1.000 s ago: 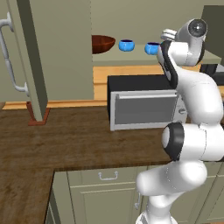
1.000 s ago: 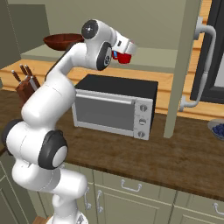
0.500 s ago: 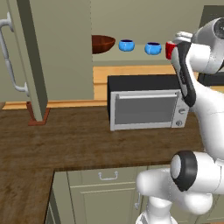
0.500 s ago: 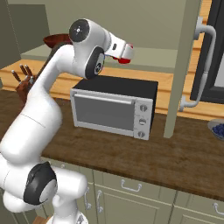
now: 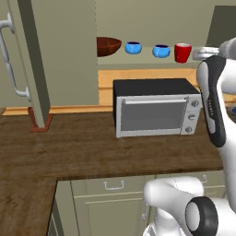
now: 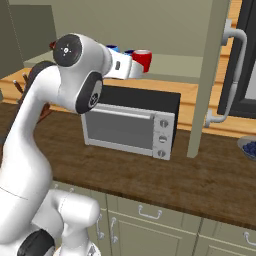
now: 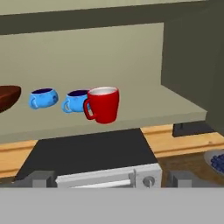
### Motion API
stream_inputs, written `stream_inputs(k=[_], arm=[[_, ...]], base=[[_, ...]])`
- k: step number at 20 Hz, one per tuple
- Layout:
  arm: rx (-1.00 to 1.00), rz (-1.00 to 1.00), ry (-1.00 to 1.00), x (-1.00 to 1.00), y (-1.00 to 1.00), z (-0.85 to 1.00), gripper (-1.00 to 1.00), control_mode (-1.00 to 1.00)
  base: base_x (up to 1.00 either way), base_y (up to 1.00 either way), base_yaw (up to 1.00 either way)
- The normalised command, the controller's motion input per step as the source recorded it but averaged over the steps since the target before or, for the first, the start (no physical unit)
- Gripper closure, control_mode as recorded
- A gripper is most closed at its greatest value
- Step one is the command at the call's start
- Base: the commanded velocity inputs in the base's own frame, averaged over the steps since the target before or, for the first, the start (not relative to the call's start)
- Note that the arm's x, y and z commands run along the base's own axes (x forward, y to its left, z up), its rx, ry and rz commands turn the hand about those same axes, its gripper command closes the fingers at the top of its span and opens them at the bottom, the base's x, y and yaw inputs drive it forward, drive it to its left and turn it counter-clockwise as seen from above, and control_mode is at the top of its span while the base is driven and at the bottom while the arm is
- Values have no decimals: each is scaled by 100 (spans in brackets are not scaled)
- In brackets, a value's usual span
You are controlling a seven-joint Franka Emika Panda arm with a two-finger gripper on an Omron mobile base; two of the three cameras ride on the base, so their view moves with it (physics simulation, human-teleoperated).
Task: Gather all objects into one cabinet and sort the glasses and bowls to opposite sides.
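On the open cabinet's shelf [image 5: 152, 59] stand, from left to right, the dark-brown bowl [image 5: 108, 46], two blue cups [image 5: 133, 47] [image 5: 161, 50] and the red cup [image 5: 182, 52]. The hand view shows the same row: brown bowl [image 7: 8, 97], blue cups [image 7: 43, 98] [image 7: 75, 100], and red cup [image 7: 104, 105] upright near the shelf's front edge. My gripper [image 7: 111, 179] is open and empty, drawn back from the shelf, level with the cup and facing it. In the left base view the gripper [image 5: 205, 53] hangs just right of the cup. The cabinet door [image 5: 50, 55] stands open.
A black and silver microwave [image 5: 156, 110] sits on the wooden counter [image 5: 92, 147] right under the shelf. The second open door [image 6: 212, 75] with its bar handle [image 6: 231, 75] juts out on the right. A dish of dark-blue berries [image 6: 248, 147] lies at the counter's far right.
The hand has pulled back and to the right from the shelf, jaws wide all along. The red cup, earlier at the fingertips, now stands alone on the shelf.
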Motion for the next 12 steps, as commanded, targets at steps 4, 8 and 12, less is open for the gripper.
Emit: stream_inputs(k=[4,8,12], arm=[[-3,5,14,-23,39,-1,-100,-100],[-4,0,15,0,57,0,-100,-100],[-5,0,4,0,16,0,-100,-100]], base=[[0,0,0],[0,0,0],[0,0,0]])
